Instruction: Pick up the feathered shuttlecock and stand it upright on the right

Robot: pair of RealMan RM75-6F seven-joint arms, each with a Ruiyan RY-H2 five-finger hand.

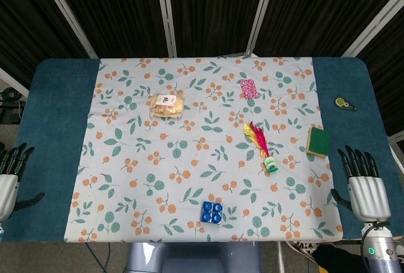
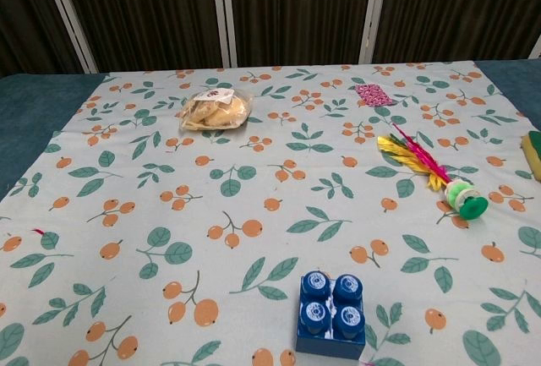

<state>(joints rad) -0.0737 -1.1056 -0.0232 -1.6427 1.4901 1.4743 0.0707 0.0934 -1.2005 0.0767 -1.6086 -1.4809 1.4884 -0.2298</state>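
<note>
The right hand (image 1: 364, 181) is seen at the table's right edge, palm down, its fingers (image 1: 357, 161) spread apart and holding nothing. The left hand (image 1: 9, 175) is seen at the opposite edge, likewise with fingers apart and nothing held.

Nearest the right fingertips, just ahead of them, a yellow and green sponge (image 1: 318, 141) is laid at the right edge of the flowered cloth. Further ahead of them, a small tape measure (image 1: 344, 103) is seen.

Inward of the right fingers, beyond the sponge, the shuttlecock (image 1: 260, 144) is laid on its side on the flowered cloth (image 1: 126, 159). Its round green base (image 2: 470, 201) is turned toward the robot, and its red and yellow feathers (image 2: 411, 155) are fanned away. It is judged to be very light, with soft feathers that would bend or crush if squeezed. The stiff base is judged the better place to be pinched, so that it can be set down flat.

Further off, a pink packet (image 1: 249, 88), a bag of snacks (image 1: 166, 105) and a blue toy brick (image 1: 213, 212) are spread over the cloth.
</note>
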